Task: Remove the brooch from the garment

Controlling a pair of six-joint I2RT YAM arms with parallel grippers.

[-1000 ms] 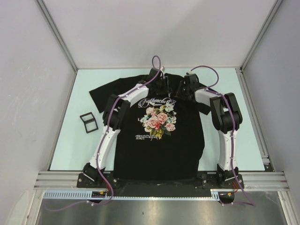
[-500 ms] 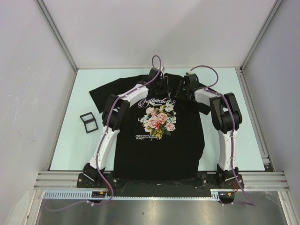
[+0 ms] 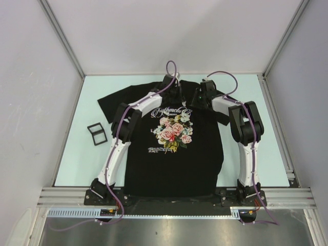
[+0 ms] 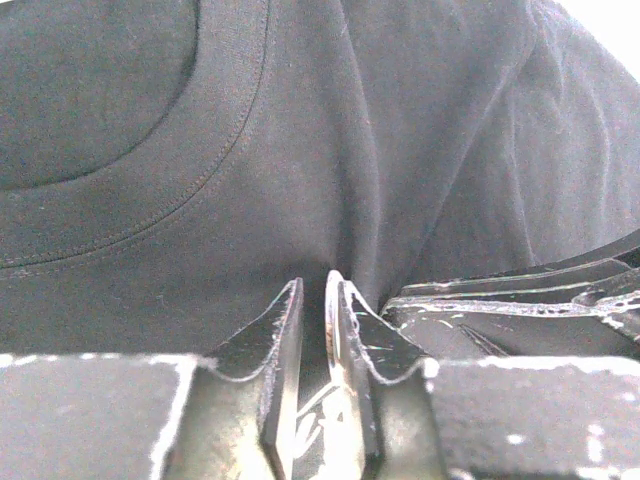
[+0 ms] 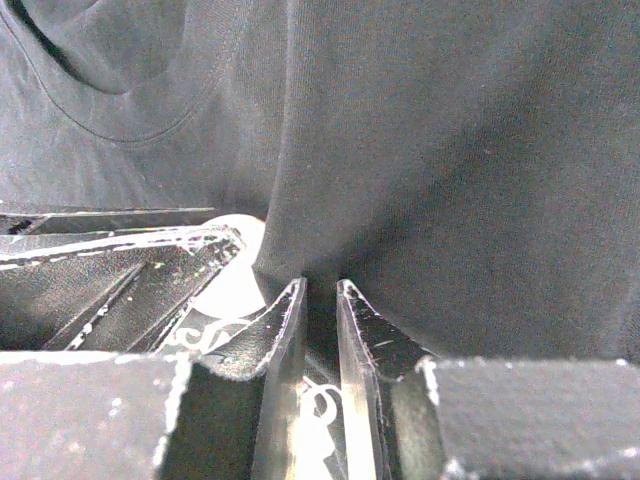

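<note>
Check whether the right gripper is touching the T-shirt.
Touching. The right wrist view shows the right gripper part open at a raised fold of the black T-shirt, with the cloth running down between its fingers.

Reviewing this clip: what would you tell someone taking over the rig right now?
Left end effector: closing near the collar on a pale round piece, apparently the brooch.
Right end effector: part open at a fold of the garment right beside it.
Garment lies flat on the table, print up.
Done: both grippers in place.
Left to do: pull the brooch free while the right holds the fabric; it does not look detached yet.
</note>
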